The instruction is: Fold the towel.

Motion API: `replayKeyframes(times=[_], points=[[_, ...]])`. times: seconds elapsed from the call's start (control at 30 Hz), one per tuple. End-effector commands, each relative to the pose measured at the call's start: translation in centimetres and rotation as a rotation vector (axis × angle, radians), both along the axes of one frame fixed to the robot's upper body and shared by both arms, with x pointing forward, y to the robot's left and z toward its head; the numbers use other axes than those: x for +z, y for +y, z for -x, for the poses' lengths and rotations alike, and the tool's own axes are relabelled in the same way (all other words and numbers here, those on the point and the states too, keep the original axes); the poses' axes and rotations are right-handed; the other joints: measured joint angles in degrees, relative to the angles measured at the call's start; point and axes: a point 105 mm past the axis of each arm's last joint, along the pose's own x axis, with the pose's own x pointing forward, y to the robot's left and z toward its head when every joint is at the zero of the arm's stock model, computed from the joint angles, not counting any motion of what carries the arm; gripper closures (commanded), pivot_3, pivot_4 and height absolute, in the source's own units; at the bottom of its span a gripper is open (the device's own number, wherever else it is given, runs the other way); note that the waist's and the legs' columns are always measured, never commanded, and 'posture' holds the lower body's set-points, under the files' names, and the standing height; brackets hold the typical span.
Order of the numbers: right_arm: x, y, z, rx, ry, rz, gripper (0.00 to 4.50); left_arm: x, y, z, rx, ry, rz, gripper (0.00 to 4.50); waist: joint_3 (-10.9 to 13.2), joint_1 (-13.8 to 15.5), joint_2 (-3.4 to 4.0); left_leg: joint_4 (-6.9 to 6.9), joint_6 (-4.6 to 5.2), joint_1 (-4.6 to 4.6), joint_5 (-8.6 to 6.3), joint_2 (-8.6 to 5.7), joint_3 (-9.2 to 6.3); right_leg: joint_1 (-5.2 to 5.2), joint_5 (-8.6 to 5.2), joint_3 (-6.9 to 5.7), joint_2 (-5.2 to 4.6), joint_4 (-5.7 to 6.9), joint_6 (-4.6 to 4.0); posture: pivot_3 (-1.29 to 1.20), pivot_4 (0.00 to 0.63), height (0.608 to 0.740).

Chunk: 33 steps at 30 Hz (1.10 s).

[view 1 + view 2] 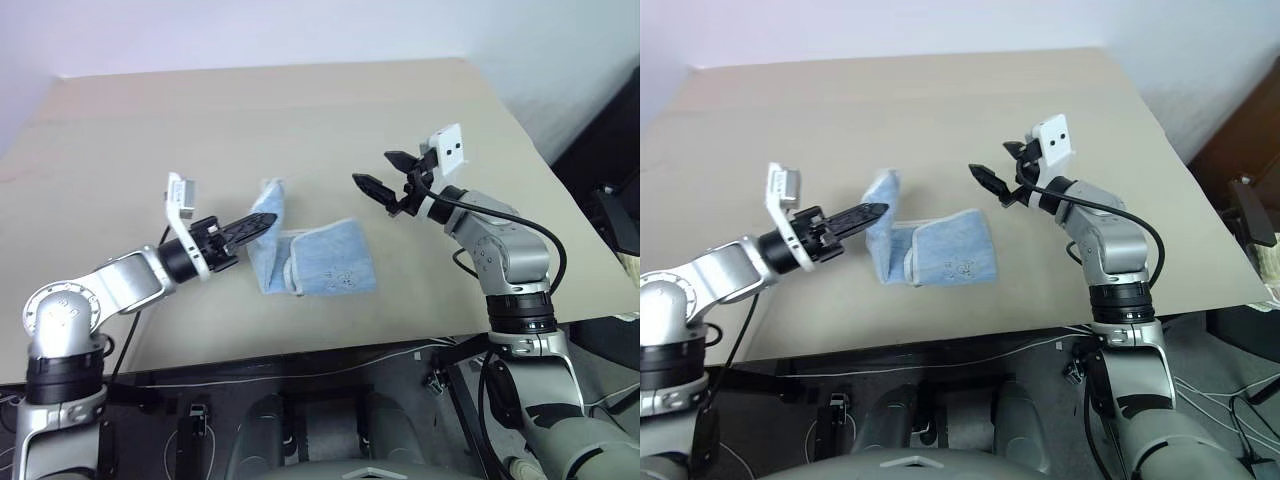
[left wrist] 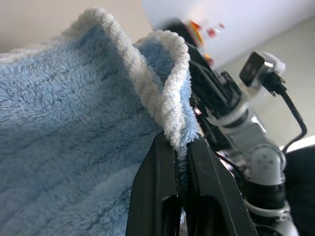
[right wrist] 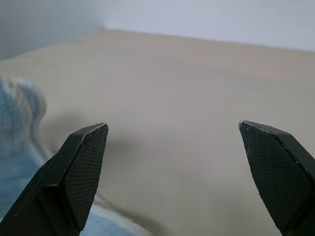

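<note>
Nearest us, the left gripper (image 1: 262,221) is pinching the towel (image 1: 325,262) at its whitish hem, fingers pressed together on the cloth and lifting one end off the tabletop (image 1: 300,110). We note the raised end stands up in a floppy fold; the rest lies flat in a soft, light-blue terry rectangle. Farther along, the right gripper (image 1: 388,172) hovers above the bare tan surface, near the towel's far side but apart from it, black textured fingers (image 3: 83,172) spread wide, nothing between them.
</note>
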Motion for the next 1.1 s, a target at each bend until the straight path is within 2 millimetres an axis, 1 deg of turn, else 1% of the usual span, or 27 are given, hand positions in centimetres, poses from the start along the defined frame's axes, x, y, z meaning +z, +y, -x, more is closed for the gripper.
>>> replayKeyframes(times=[0.03, 0.17, 0.27, 0.4, 0.53, 0.57, 0.7, 0.77, 0.8, 0.9, 0.97, 1.03, 1.1], points=[[1.3, -1.9, 0.2, -0.107, -0.058, -0.026, 0.00, -0.9, -3.7, -1.0, -0.120, 0.023, -0.045, 4.48, 0.01, 0.60, -0.01, 0.12, 0.01, -0.02, 0.00, -0.04, 0.00, 0.08, 0.00, -0.09, 0.05, 0.00, 0.04, 0.00, 0.150, 0.740], [0.7, -2.3, 0.8, -0.142, -0.051, -0.026, 0.00, -2.1, -5.2, -1.7, -0.169, 0.057, -0.082, 4.48, 0.01, 0.93, 0.00, 0.33, 0.04, -0.01, -0.01, 0.00, 0.05, 0.20, -0.02, -0.15, 0.14, 0.02, 0.12, 0.00, 0.150, 0.740], [0.1, -3.1, 1.3, -0.188, -0.039, -0.032, 0.00, -2.7, -6.4, -1.7, -0.216, 0.070, -0.097, 4.48, 0.02, 1.29, -0.02, 0.43, 0.04, -0.02, -0.01, 0.08, -0.01, 0.20, -0.06, -0.16, 0.27, 0.11, 0.22, 0.00, 0.150, 0.740], [-0.5, -3.7, 1.7, -0.229, -0.030, -0.015, 0.00, -3.0, -7.1, -1.8, -0.239, 0.077, -0.095, 4.48, 0.03, 1.39, -0.02, 0.59, 0.05, -0.01, -0.02, 0.09, -0.08, 0.27, -0.04, -0.17, 0.27, 0.16, 0.25, 0.00, 0.150, 0.740], [-0.7, -4.3, 1.7, -0.265, -0.027, -0.014, 0.00, -2.3, -8.0, -1.7, -0.277, 0.066, -0.050, 3.45, 0.03, 1.39, -0.02, 0.69, 0.06, -0.02, -0.02, 0.09, -0.20, 0.31, -0.04, -0.16, 0.26, 0.15, 0.24, 0.00, 0.150, 0.740], [-0.7, -4.5, 1.7, -0.273, -0.028, -0.014, 0.00, -2.3, -8.2, -1.7, -0.285, 0.065, -0.049, 3.05, 0.03, 1.39, -0.02, 0.70, 0.06, -0.02, -0.02, 0.10, -0.24, 0.31, -0.04, -0.16, 0.26, 0.15, 0.24, 0.00, 0.150, 0.740], [-0.7, -4.8, 1.4, -0.291, -0.030, -0.002, 0.00, -2.4, -8.6, -1.9, -0.276, 0.051, -0.050, 1.68, 0.03, 1.42, -0.02, 0.68, 0.07, -0.01, -0.02, 0.10, -0.27, 0.31, -0.03, -0.16, 0.26, 0.16, 0.26, 0.00, 0.150, 0.740], [-0.7, -4.8, 1.3, -0.291, -0.033, 0.005, 0.00, -2.1, -8.6, -1.4, -0.309, 0.028, -0.048, 0.98, 0.03, 1.39, -0.02, 0.69, 0.07, -0.01, -0.01, 0.10, -0.26, 0.31, -0.02, -0.16, 0.27, 0.16, 0.28, 0.00, 0.150, 0.740], [-0.7, -4.8, 1.2, -0.291, -0.034, 0.007, 0.00, -2.1, -8.4, -1.3, -0.313, 0.011, -0.057, 0.65, 0.03, 1.37, -0.02, 0.69, 0.08, -0.01, -0.01, 0.10, -0.25, 0.31, -0.01, -0.16, 0.27, 0.15, 0.29, 0.00, 0.150, 0.740], [-0.5, -4.6, 1.2, -0.273, -0.029, -0.014, 0.00, -1.5, -6.8, -0.9, -0.313, -0.070, -0.089, 0.65, 0.03, 1.17, -0.02, 0.68, 0.07, -0.01, -0.01, 0.11, -0.26, 0.31, -0.01, -0.16, 0.29, 0.16, 0.29, 0.00, 0.150, 0.740], [0.1, -4.4, 1.3, -0.243, -0.014, -0.071, 0.00, -0.8, -5.3, -0.7, -0.287, -0.193, -0.136, 0.65, 0.04, 0.98, 0.00, 0.66, 0.07, 0.00, -0.01, 0.15, -0.25, 0.29, -0.01, -0.15, 0.31, 0.17, 0.29, 0.00, 0.150, 0.740], [0.9, -3.9, 1.5, -0.201, 0.001, -0.124, 0.00, 0.6, -3.3, -1.0, -0.236, -0.301, -0.130, 0.65, 0.04, 1.10, 0.01, 0.64, 0.06, 0.01, -0.01, 0.18, -0.25, 0.28, -0.03, -0.15, 0.33, 0.18, 0.25, 0.00, 0.150, 0.740], [1.5, -2.6, 1.9, -0.135, 0.021, -0.154, 0.00, 1.5, -1.3, -1.6, -0.177, -0.370, -0.144, 0.65, 0.05, 1.13, 0.02, 0.65, 0.05, 0.01, -0.01, 0.22, -0.25, 0.27, -0.09, -0.15, 0.33, 0.18, 0.12, 0.00, 0.150, 0.740]])
